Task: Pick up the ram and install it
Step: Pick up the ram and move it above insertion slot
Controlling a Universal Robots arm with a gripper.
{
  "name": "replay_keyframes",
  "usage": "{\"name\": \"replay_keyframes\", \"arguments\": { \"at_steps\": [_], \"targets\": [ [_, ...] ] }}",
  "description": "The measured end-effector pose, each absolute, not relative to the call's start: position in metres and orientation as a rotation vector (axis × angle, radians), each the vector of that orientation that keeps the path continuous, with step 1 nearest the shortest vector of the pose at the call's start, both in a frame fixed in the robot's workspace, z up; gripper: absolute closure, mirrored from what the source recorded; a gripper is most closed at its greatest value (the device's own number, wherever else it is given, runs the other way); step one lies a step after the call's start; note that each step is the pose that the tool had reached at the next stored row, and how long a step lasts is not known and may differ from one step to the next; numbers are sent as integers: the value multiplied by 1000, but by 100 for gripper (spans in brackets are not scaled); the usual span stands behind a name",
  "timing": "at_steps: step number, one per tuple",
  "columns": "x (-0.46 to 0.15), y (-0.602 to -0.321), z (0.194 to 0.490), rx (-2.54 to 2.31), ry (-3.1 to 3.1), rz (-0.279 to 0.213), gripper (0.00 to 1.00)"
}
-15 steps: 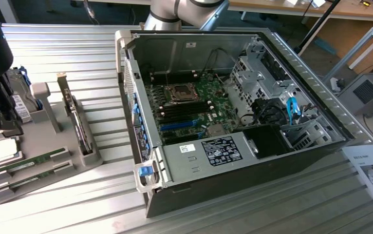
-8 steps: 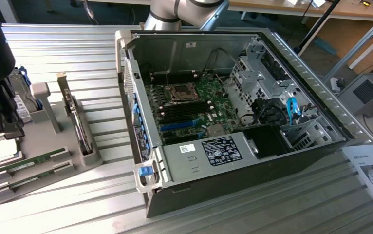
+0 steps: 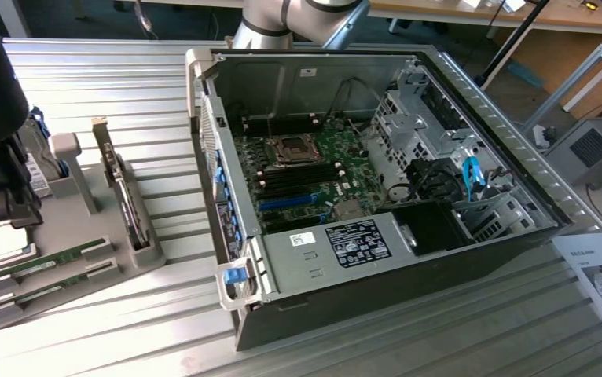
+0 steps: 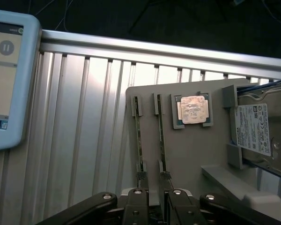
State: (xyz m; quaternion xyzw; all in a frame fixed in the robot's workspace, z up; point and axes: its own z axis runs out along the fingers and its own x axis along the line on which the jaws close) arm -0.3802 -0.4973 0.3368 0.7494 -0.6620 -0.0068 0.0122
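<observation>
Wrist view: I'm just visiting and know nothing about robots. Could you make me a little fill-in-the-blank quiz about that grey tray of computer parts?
1. The grey tray holds ___ ram sticks, side by side in narrow slots.
2. The square silvery chip sits between the hard drive and the ___.
3. Both sticks lie in the tray, so the gripper holds ___.

Missing words: two; ram sticks; nothing.

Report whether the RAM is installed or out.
Out: both RAM sticks lie in the grey tray's slots, outside the computer case.
</observation>
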Motion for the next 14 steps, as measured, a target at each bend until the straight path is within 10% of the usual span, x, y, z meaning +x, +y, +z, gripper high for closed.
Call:
{"name": "replay_keyframes", "arguments": {
  "at_steps": [14],
  "targets": [
    [-380,-497,325,2335,-2063,-19,76]
  ]
}}
